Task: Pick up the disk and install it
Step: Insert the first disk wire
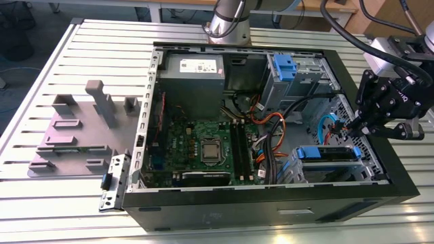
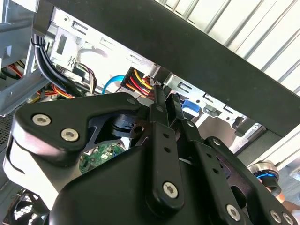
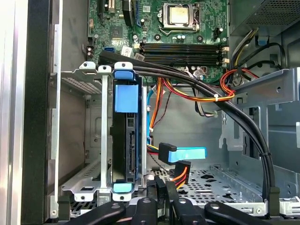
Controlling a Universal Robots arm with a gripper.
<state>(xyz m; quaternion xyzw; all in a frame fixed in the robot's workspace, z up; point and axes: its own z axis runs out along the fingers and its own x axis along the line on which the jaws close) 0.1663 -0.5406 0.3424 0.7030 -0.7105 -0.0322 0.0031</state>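
Disk (image 3: 125, 140) seated edge-on in grey bay (image 3: 93, 140), blue carrier visible. Pincer (image 3: 161, 190) fingers closed on cable connector (image 3: 180, 154). Advice: keep clear of cables.

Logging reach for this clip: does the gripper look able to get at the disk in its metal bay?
Probably yes. The disk stands edge-on in the bay, one edge exposed to the open case, and the gripper sits close beside it. The blue-tagged cable plug hangs nearby, not between them.
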